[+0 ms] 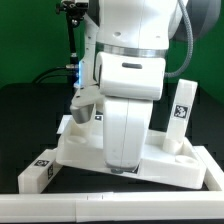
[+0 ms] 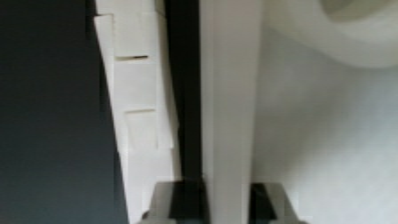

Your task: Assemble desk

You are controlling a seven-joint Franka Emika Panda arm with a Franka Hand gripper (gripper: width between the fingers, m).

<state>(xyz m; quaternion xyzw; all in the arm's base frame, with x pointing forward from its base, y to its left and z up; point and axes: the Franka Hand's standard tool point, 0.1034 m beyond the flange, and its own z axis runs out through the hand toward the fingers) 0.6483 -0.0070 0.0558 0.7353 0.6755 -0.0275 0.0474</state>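
Observation:
The white desk tabletop [image 1: 172,166] is tilted, its front edge lifted off the black table, with a round socket [image 2: 356,25] showing in the wrist view. My gripper [image 1: 122,171] reaches down at the tabletop's front edge, mostly hidden by the arm. In the wrist view the gripper [image 2: 224,205] is shut on a thin white rim [image 2: 231,100] of the tabletop that runs the whole length between the dark fingers [image 2: 185,202]. One tagged leg [image 1: 180,108] stands upright at the tabletop's far corner on the exterior view's right. Another leg [image 1: 38,175] lies on the table at the left.
A long white bar [image 1: 100,208] lies along the table's front edge. A white strip [image 2: 134,110] runs beside the gripped rim, with the dark table beyond it. A tagged white piece [image 1: 97,115] shows behind the arm at the left. The big arm body hides the tabletop's middle.

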